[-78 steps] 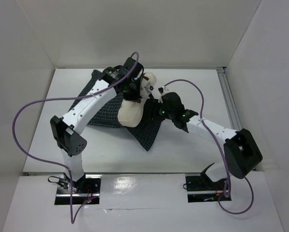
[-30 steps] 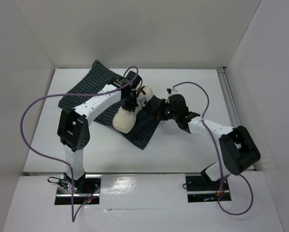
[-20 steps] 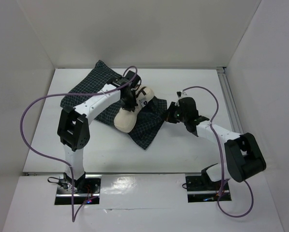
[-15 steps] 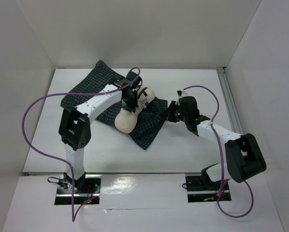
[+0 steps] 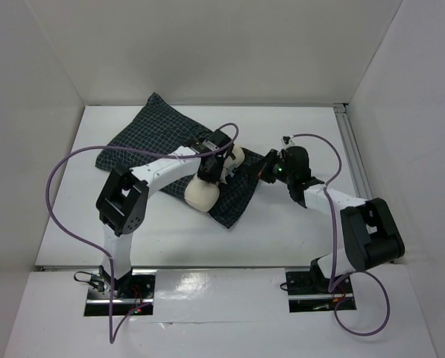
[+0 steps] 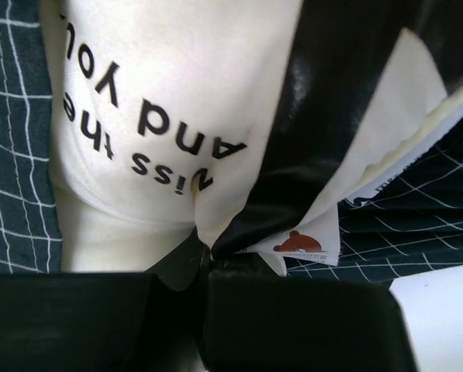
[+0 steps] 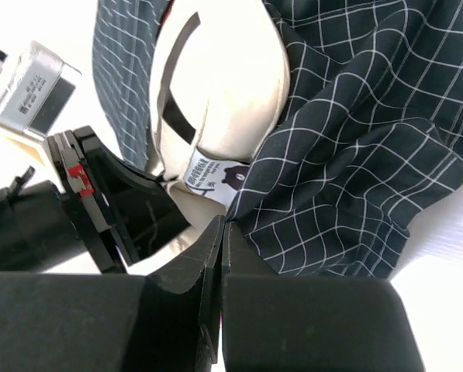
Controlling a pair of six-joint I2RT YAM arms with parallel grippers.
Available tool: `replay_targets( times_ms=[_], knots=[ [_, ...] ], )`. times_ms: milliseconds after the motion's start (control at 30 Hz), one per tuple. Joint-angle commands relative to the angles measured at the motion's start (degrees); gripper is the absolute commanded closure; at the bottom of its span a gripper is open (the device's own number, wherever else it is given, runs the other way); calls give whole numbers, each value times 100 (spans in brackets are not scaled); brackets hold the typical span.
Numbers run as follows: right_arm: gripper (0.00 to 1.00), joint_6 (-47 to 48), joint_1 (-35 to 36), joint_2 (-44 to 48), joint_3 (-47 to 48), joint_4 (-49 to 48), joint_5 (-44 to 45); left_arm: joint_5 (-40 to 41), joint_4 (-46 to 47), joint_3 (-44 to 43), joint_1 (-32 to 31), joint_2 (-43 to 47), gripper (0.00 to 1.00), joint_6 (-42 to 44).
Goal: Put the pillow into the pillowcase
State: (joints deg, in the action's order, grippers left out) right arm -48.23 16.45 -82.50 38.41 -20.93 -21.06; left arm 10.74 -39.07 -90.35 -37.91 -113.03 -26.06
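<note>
The cream pillow (image 5: 204,192) lies across the navy checked pillowcase (image 5: 144,134) at mid-table. My left gripper (image 5: 217,170) is shut on the pillow's edge. In the left wrist view the jaws (image 6: 208,252) pinch the pillow (image 6: 153,93) just below its black lettering, beside a small tag with a brown bear (image 6: 299,246). My right gripper (image 5: 267,168) is shut on the pillowcase's right edge. The right wrist view shows its jaws (image 7: 225,221) closed on the checked pillowcase (image 7: 347,147), with the pillow (image 7: 223,85) partly wrapped by the cloth and the left gripper (image 7: 126,213) close by.
White walls close in the white table (image 5: 304,231) on three sides. An aluminium rail (image 5: 354,153) runs along the right edge. Purple cables (image 5: 57,194) loop beside each arm.
The left gripper stayed shut; the right gripper closed. The left arm lowered the pillow; the right gripper drew the pillowcase edge rightwards and back, and the cloth shifted with them.
</note>
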Motion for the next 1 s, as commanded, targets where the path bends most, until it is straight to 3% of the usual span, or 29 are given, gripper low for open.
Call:
replay_targets(
  times_ms=[0, 100, 233, 267, 300, 467, 700, 900, 967],
  knots=[
    [100, -477, -344, 164, 52, -1976, 463, 770, -1498, 317, 38, -140, 100, 190],
    [100, -56, -344, -11, 316, -1399, 270, 824, -1779, -385, -15, -61, 100, 75],
    [100, 392, -134, -12, 377, -959, 216, 378, -1841, -1405, -15, 238, 55, 66],
    [100, 550, -133, -12, 377, -905, 164, 263, -1841, -1781, -15, 307, 38, 66],
    [100, 638, -11, -12, 377, -852, 164, 149, -1841, -1950, -15, 308, 34, 66],
    [100, 946, 183, 111, 325, -597, 111, -554, -1483, -2602, 100, 308, 29, 14],
    [100, 1008, 298, 225, 272, -544, 58, -547, -1112, -3487, -23, -490, 21, -373],
    [100, 1123, 298, 331, 272, -438, 111, -1021, -822, -3622, -138, -966, 16, -426],
    [100, 1123, 298, 331, 272, -386, 111, -855, -822, -3709, -278, -1176, 13, -356]
  ],
)
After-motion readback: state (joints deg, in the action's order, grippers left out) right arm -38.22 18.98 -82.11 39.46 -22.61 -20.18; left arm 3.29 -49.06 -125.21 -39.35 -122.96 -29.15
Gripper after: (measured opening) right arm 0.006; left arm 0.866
